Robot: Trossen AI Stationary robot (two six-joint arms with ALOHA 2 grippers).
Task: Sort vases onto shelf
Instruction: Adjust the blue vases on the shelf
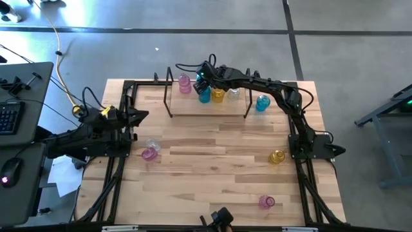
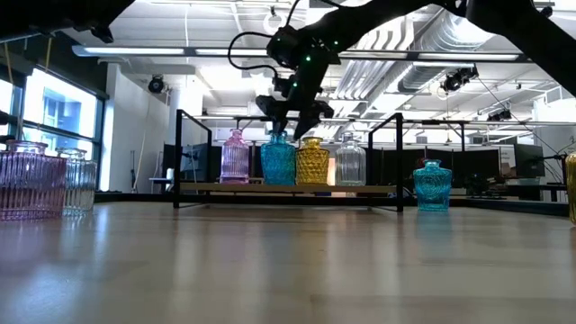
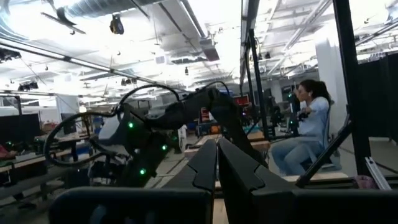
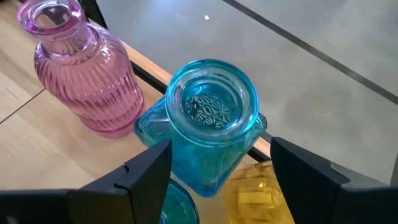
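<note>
Left gripper (image 1: 140,116) parked at tabletop's left edge, arm folded, fingers (image 3: 208,165) pressed together, holding nothing. Right arm stretched across to shelf (image 1: 207,106) at far edge; right gripper (image 4: 214,171) pointing down over teal vase (image 4: 208,121), fingers spread wide either side, not gripping. Pink vase (image 4: 81,78) just beside on shelf.

No legible text, label, brand or number anywhere, perhaps for want of detail.
</note>
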